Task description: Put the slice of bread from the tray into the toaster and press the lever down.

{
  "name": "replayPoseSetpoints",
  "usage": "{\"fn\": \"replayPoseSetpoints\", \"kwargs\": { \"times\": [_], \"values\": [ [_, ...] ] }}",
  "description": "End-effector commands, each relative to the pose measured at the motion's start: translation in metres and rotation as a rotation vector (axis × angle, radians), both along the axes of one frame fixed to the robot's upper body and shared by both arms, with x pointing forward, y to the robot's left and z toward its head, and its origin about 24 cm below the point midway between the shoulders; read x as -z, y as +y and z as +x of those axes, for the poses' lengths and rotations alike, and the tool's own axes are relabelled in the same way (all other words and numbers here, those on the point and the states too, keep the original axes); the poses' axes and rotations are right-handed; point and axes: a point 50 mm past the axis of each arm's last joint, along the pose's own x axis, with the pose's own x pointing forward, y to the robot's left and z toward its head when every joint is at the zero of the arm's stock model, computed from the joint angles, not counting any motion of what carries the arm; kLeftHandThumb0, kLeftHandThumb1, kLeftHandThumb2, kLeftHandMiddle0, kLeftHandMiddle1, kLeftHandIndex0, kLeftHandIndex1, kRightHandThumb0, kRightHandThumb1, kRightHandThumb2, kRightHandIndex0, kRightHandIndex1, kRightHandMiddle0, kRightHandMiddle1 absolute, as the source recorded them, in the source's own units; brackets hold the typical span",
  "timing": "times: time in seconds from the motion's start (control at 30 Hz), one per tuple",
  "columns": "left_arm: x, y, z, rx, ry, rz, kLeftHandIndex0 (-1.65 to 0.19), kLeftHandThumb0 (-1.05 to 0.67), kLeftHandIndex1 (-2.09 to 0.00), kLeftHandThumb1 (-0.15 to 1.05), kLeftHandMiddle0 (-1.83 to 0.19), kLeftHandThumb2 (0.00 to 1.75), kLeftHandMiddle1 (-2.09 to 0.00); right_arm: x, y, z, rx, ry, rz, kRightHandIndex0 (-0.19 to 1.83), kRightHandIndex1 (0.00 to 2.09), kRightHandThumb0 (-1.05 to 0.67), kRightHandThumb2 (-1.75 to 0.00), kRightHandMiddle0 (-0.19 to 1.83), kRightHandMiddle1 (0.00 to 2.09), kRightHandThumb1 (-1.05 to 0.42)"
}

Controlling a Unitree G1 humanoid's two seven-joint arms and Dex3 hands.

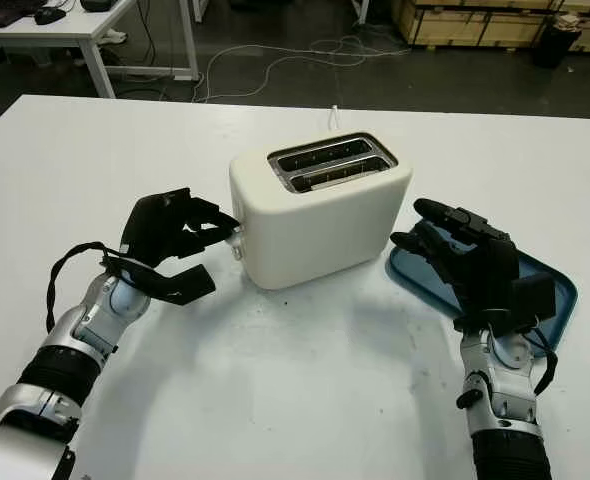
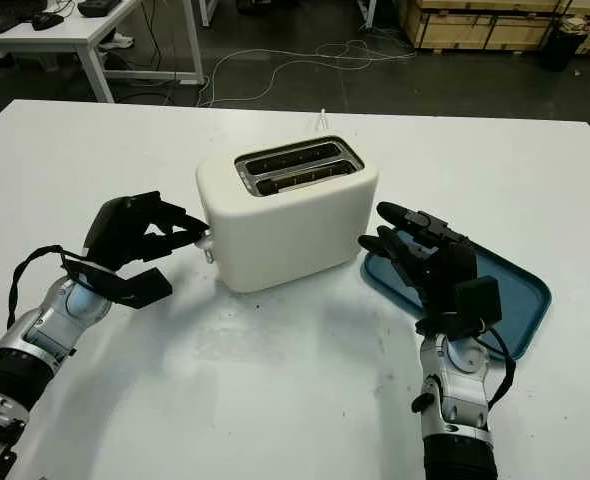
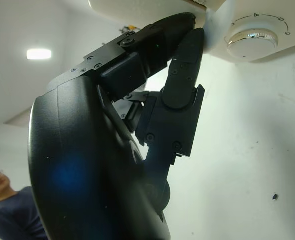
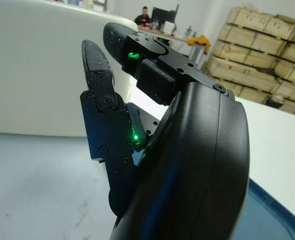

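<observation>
On the white tabletop, the left hand's fingers, together, touch the toaster's lever end; press straight down, while the open right hand hovers above the tray.

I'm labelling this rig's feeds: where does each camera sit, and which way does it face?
Left eye: head, looking down at toaster, tray, both arms.
Right eye: same scene, slightly shifted.
Left wrist: behind left hand, facing the toaster's dial.
Right wrist: behind right hand, open over the tray, facing the toaster's side.
All four share the toaster.
</observation>
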Motion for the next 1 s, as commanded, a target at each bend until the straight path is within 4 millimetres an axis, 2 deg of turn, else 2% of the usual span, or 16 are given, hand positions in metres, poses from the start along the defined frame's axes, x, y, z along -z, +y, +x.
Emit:
{"fn": "replayPoseSetpoints", "kwargs": {
  "times": [0.0,0.17,0.63,0.77,0.83,0.87,0.93,0.97],
  "values": [
    [0.095,-0.115,-0.046,0.408,0.396,0.192,-1.17,-0.27,-0.02,0.89,-0.58,0.01,-1.72,0.003,-0.001,0.0,-0.001,0.017,0.008,1.32,0.0,-0.41,0.0,1.14,0.0,-0.89],
    [0.112,-0.116,-0.057,0.404,0.439,0.201,-1.18,-0.26,-0.02,0.86,-0.58,0.0,-1.74,0.002,-0.004,-0.001,0.006,0.02,0.001,1.33,0.01,-0.4,0.0,1.13,0.0,-0.88],
    [0.108,-0.109,-0.05,0.395,0.435,0.232,-1.16,-0.29,0.0,0.91,-0.5,0.01,-1.74,0.003,-0.005,-0.002,0.006,0.014,0.005,1.33,0.01,-0.4,0.0,1.14,0.0,-0.88],
    [0.098,-0.102,-0.046,0.38,0.386,0.183,-1.16,-0.29,0.0,0.92,-0.55,0.01,-1.66,0.003,-0.005,-0.002,0.004,0.007,-0.001,1.33,0.0,-0.4,0.0,1.14,0.0,-0.88],
    [0.087,-0.095,-0.041,0.356,0.341,0.135,-1.15,-0.32,0.0,0.92,-0.6,0.05,-1.51,0.003,-0.005,-0.002,0.002,0.006,0.004,1.33,0.0,-0.4,0.0,1.13,0.0,-0.88],
    [0.079,-0.089,-0.039,0.332,0.303,0.085,-1.14,-0.33,0.0,0.92,-0.62,0.06,-1.33,0.003,-0.005,-0.002,0.0,0.004,0.01,1.33,0.0,-0.4,0.0,1.13,0.0,-0.88],
    [0.062,-0.076,-0.036,0.286,0.223,-0.018,-1.14,-0.33,0.0,0.92,-0.68,0.04,-1.37,0.003,-0.004,-0.001,0.0,-0.002,0.016,1.34,0.01,-0.39,0.0,1.14,0.0,-0.88],
    [0.053,-0.069,-0.036,0.269,0.183,-0.06,-1.15,-0.32,-0.01,0.91,-0.67,0.03,-1.51,0.003,-0.004,-0.001,0.001,-0.004,0.015,1.34,0.0,-0.4,0.0,1.14,0.0,-0.88]
  ]
}}
